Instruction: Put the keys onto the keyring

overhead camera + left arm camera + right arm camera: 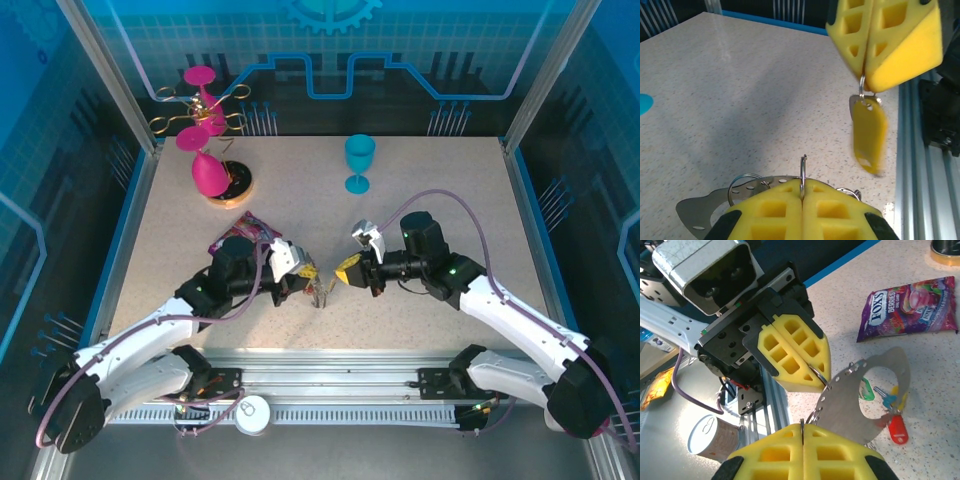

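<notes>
Pinched by one small ring in the tight-shut left gripper [819, 379]: keyring [840, 402], a holed silver plate, touching the table [930, 450] or not hard to tell. Partly hidden under its far edge, green, blue and red tags [896, 426]. Clamped in the shut right gripper [865, 84], another ring with a blurred yellow tag [870, 135]. Beyond, a sweets bag [910, 307].

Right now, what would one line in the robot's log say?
left gripper: shut on keyring's small ring | right gripper: shut on yellow tag's ring, tag hanging | tag not yet on keyring
</notes>
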